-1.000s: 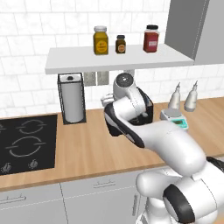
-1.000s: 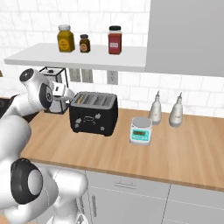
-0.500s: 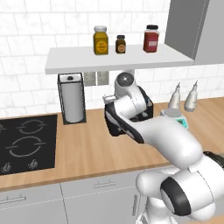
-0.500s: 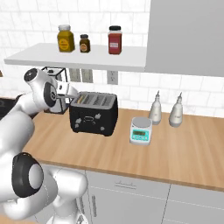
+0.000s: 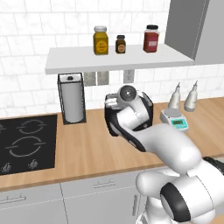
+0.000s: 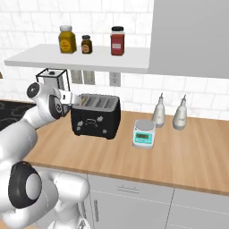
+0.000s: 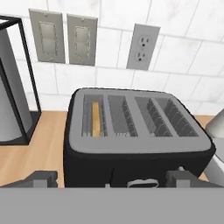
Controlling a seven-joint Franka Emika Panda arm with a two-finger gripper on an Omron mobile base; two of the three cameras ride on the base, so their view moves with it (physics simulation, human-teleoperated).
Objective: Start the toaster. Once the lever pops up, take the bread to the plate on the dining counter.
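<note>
The black toaster (image 7: 131,151) has a grey top with several slots and stands on the wall counter (image 6: 188,156). The bread (image 7: 95,119), a tan slice, sits low in the leftmost slot. My gripper (image 7: 112,179) hovers just in front of and above the toaster's near side, open, with its fingertips (image 7: 41,177) spread clearly narrower than the toaster. Nothing is between them. In the right base view the gripper (image 6: 74,100) is at the toaster's (image 6: 96,118) left end. My arm covers most of the toaster (image 5: 148,104) in the left base view. The plate and the dining counter are out of view.
A wire-framed paper towel roll (image 5: 72,103) stands left of the toaster, a black cooktop (image 5: 26,142) further left. A small scale (image 6: 144,133) and two bottles (image 6: 159,116) stand to the right. A shelf (image 5: 118,59) with three jars hangs overhead. Wall outlets (image 7: 142,46) are behind.
The jaws have spread from partly closed to wide open. The hand has shifted slightly toward the toaster's left end. The toaster has not moved.
</note>
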